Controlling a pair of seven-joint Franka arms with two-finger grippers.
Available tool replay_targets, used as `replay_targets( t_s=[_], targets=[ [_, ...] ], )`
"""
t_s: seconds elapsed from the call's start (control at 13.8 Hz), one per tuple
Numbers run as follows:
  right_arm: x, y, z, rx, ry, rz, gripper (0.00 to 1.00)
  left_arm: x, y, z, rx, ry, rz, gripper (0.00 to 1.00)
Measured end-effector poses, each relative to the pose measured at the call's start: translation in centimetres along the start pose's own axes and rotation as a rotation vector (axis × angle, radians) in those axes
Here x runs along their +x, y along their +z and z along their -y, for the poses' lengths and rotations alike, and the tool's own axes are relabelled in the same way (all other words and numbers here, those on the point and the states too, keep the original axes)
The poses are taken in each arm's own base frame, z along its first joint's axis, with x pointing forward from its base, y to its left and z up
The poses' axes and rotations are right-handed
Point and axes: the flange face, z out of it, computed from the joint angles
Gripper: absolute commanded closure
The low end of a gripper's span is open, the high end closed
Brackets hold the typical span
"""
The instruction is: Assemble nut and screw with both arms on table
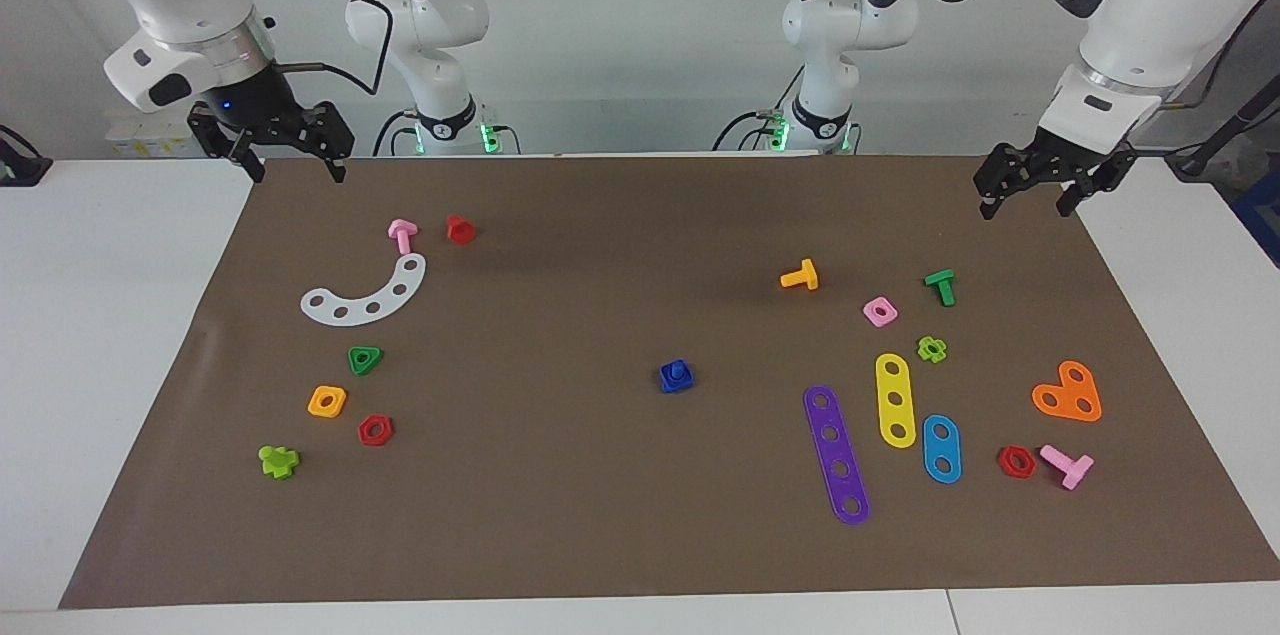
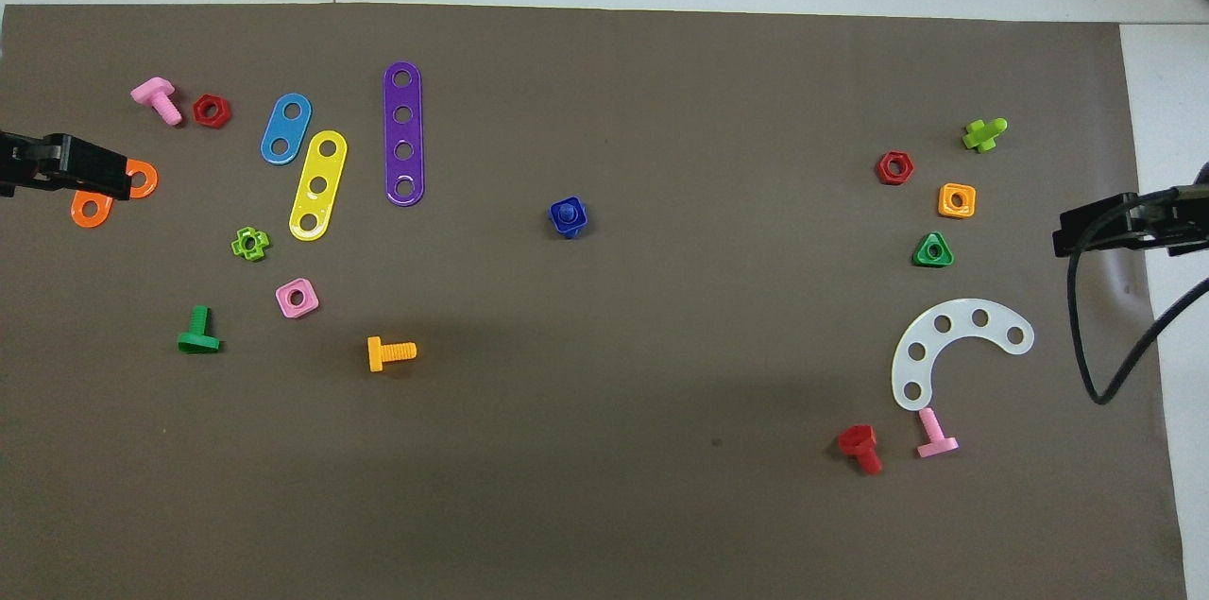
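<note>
Already joined: nut and screw sit together at mid-surface

Centrally on the brown mat of the surface [image 1: 600, 535], the nut [image 1: 677, 379] is seen with the screw [image 1: 679, 370] standing in it, the stub shaft pointing up through the centre hole. In the overhead view the same pair is found at the middle, the nut [image 2: 568, 218] ringing the screw [image 2: 567, 214]. The pair is touched by neither arm and lies well apart from the other parts.

The left pincer [image 1: 1030, 200] is held in the air over the mat's side edge at the left arm's end, well away from the robots' edge, with its fingers spread wide and nothing between them. The right pincer [image 1: 295, 170] is held likewise over the mat's side edge at the right arm's end, its fingers also wide apart and empty.

Toward the left arm's end, an orange screw [image 1: 800, 276], a pink square nut [image 1: 880, 311], a purple strip [image 1: 836, 455] and a yellow strip [image 1: 895, 400] are laid out. Toward the right arm's end, a white curved strip [image 1: 365, 295], a green triangular nut [image 1: 365, 359] and an orange square nut [image 1: 327, 401] are seen.
</note>
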Motion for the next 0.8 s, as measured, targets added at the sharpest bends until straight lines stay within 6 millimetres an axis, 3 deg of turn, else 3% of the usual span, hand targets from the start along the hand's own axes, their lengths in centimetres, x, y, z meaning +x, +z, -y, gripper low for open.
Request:
replay_targets(
  t_s=[0.8],
  targets=[
    [-0.15, 0.07, -0.01, 0.001, 0.002, 0.006, 0.0, -0.21, 0.08, 0.14, -0.026, -0.007, 0.013, 0.0]
  ],
)
